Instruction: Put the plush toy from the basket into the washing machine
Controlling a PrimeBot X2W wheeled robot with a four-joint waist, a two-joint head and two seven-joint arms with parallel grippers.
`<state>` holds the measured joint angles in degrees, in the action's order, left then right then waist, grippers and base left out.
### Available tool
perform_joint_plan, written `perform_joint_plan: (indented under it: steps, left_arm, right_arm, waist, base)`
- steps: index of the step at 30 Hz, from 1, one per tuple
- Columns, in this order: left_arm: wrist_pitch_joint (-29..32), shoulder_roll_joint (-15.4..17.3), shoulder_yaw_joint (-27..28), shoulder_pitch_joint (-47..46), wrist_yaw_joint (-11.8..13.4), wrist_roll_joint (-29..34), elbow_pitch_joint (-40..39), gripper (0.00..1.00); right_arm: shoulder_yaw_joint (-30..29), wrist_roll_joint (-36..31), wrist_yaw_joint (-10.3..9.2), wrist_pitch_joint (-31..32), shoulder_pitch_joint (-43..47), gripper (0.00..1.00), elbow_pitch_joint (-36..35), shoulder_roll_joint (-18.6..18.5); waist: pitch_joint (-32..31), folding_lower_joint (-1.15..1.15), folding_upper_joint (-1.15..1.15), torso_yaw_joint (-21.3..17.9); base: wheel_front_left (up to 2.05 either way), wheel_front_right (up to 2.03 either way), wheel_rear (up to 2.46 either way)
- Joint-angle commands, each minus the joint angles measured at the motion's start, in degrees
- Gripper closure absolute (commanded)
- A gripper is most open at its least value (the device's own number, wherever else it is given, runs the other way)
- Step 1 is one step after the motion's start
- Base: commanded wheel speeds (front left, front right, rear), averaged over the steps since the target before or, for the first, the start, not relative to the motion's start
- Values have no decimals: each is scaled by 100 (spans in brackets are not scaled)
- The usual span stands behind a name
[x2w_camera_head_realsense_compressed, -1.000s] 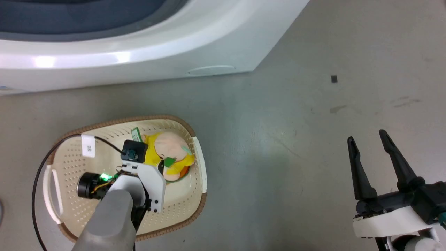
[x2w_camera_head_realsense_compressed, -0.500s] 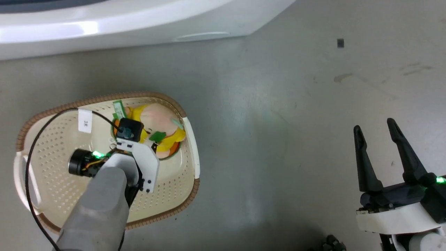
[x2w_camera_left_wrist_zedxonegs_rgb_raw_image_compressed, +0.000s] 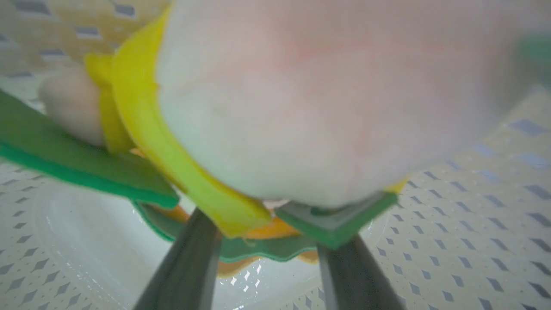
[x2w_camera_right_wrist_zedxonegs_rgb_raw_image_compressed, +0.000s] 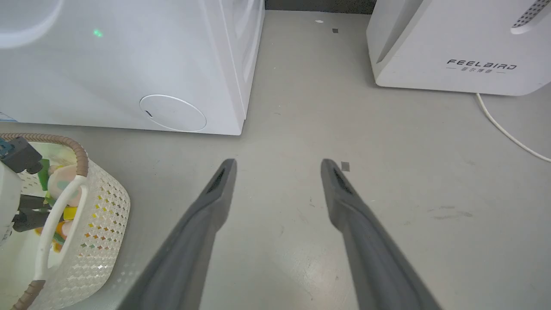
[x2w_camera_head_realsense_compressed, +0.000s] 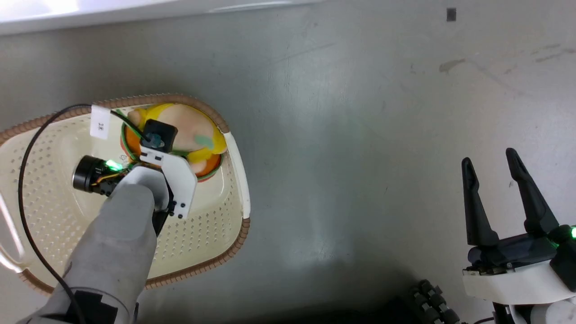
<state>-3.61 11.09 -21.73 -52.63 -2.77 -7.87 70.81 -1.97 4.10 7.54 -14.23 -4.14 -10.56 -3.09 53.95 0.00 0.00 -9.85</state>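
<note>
Toy (x2w_camera_head_realsense_compressed: 186, 123) in far right corner of basket (x2w_camera_head_realsense_compressed: 216, 234), pink head uppermost, orange base beneath. Left hand (x2w_camera_left_wrist_zedxonegs_rgb_raw_image_compressed: 264, 241) clenched on toy's lower body, fingertips hidden under it. Right hand (x2w_camera_head_realsense_compressed: 488, 155) spread, empty, above floor (x2w_camera_head_realsense_compressed: 360, 135), well right of basket. Washer (x2w_camera_right_wrist_zedxonegs_rgb_raw_image_compressed: 129, 64) beyond basket.

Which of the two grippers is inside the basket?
The left gripper: its fingers reach into the basket at the plush toy. The right gripper hangs open over the floor.

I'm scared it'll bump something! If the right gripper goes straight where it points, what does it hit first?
Probably only bare floor, in the gap between the washing machine and the white FEELBIRD appliance, though depth is unclear.
</note>
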Motion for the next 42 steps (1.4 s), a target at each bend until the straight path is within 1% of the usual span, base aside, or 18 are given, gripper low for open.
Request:
perform_joint_plan:
  steps: [1,5,11,16,20,24,31,35,42]
  left_arm:
    - [19,16,-63,-60,-32,-55,199,100]
    - [-26,19,-100,-7,-63,-126,300,100]
    - [-137,-35,-106,313,-68,-227,308,100]
    - [-298,-133,-111,762,-72,-325,311,100]
    - [-479,-201,-60,1218,-76,-459,312,100]
    - [-687,-254,29,1645,-93,-627,313,100]
    - [-1072,-324,131,2174,-166,-829,188,100]
    - [-1132,-331,190,2468,-172,-887,-245,100]
    - [-1137,-227,504,3226,-62,-900,-1956,100]
  right_arm:
    - [-18,7,-5,-58,-121,0,-31,21]
    - [-11,-27,-5,-77,-133,0,34,22]
    - [9,-51,-5,-77,-148,0,169,22]
    - [30,-146,-5,-77,-87,0,367,22]
    - [51,-213,-5,-77,-10,0,597,22]
    - [-33,-114,-5,-77,102,0,744,22]
    - [-138,-47,-5,-77,348,0,927,18]
    - [-163,-1,-5,-77,508,0,992,19]
    - [-195,91,-5,-77,750,0,1076,20]
  waist:
    - [39,0,0,-6]
    - [-54,0,0,-2]
    - [-522,0,0,13]
    - [-1197,0,0,28]
    - [-1880,0,0,34]
    - [-2540,0,0,86]
    - [-3431,0,0,254]
    - [-3804,0,0,386]
    - [-4255,0,0,573]
  base:
    - [0,0,0]
    - [0,0,0]
    - [0,0,0]
    - [0,0,0]
    - [0,0,0]
    - [0,0,0]
    - [0,0,0]
    - [0,0,0]
    - [0,0,0]
